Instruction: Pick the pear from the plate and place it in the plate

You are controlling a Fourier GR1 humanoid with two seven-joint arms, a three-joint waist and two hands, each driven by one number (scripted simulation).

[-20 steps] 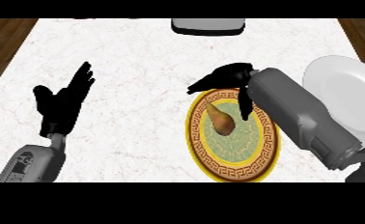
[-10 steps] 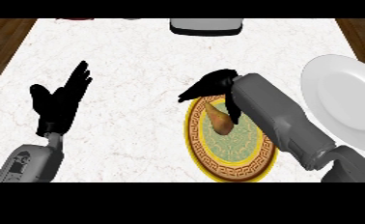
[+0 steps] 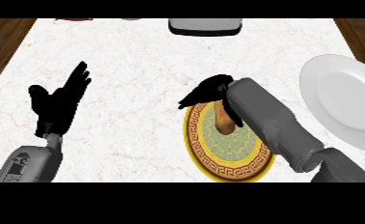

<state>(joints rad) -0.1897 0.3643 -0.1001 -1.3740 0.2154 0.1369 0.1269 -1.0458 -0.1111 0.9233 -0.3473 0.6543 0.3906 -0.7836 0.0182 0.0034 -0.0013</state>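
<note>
Your right hand (image 3: 211,89) is curling its fingers over the pear (image 3: 227,119) on the patterned plate (image 3: 227,156), so the pear may be rolling off sideways.

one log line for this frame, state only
right hand: curled over pear | pear: on patterned plate | white plate: empty | left hand: open, resting

The wide stretch of marble counter (image 3: 157,68) between the two robot hands lies bare, giving open passage from the patterned plate (image 3: 228,158) toward the far edge. A grey box (image 3: 205,26) stands at that far edge. The white plate (image 3: 335,100) sits at the right, near the patterned one, with the grey right forearm (image 3: 274,126) lying across the gap between them.
</note>
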